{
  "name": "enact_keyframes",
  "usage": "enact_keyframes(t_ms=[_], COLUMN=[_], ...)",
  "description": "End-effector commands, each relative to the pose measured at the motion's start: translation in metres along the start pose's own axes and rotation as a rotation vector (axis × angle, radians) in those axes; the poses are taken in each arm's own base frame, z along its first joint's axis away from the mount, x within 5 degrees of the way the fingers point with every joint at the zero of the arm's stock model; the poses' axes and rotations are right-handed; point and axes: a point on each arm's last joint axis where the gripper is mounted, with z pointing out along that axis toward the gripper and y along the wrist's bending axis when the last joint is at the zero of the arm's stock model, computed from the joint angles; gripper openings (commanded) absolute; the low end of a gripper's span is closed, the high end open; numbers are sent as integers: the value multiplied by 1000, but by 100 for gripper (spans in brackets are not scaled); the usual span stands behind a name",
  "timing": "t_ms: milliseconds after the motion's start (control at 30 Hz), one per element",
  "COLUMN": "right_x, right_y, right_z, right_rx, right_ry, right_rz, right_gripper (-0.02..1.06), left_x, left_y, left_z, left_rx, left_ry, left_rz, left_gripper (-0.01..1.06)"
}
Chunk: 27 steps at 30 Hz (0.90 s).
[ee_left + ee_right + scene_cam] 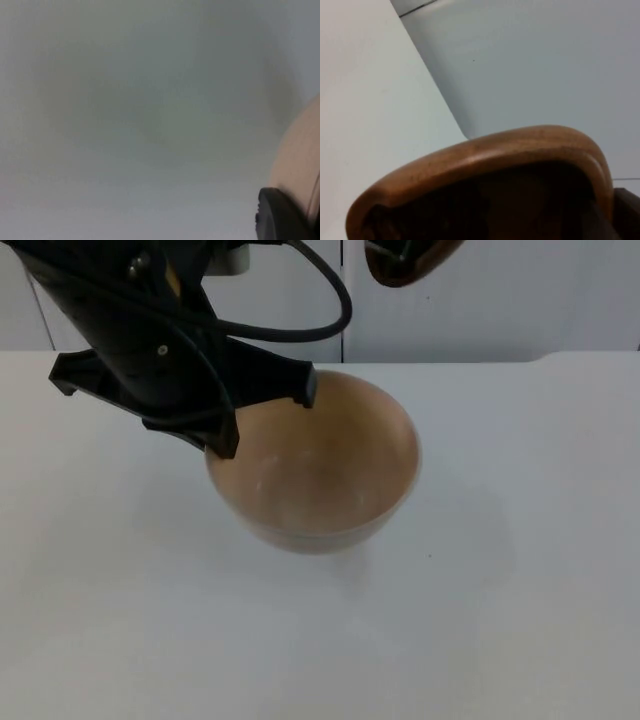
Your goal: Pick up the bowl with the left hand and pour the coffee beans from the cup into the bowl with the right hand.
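Holding bowl (318, 465) raised off desk (520, 620), left gripper (265, 420) jaws clamping rim at 10 o'clock, ready as receiver. Gripping cup (405, 260) at 12 o'clock, right gripper jaws closed on it, positioning to pour.

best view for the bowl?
Top view: the bowl shows whole, its inside bare, with the left hand on its rim. Left wrist view catches a sliver of its side. Right wrist view shows the brown cup instead.
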Motion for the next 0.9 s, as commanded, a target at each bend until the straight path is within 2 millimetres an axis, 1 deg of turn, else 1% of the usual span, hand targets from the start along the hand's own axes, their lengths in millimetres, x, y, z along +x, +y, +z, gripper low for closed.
enact_keyframes(t_ms=[0,267,367,467,600,700,867], right_x=[-3,-6,-8,-11,-17,-19,-20], right_y=[-4,1,8,12,17,19,20], right_z=[-5,-5,0,-2,-11,-15,-15], right_rx=[31,44,51,64,92,112,121], right_ry=[-25,-30,-24,-34,-71,-88,-91], right_rz=[-9,-47,-73,-91,-121,-145,-163], right_gripper=[0,0,0,0,0,0,0], left_x=[-3,-3,-3,-3,-3,-3,-3], left_y=[-3,-4,-4,-4,-4,-4,-4], left_z=[-5,-5,-5,-5,-5,-5,-5], left_rx=[15,19,19,19,19,19,21], left_ry=[-28,-26,-26,-26,-26,-26,-25], left_rz=[-4,-11,-11,-11,-11,-11,-14], left_gripper=[0,0,0,0,0,0,0])
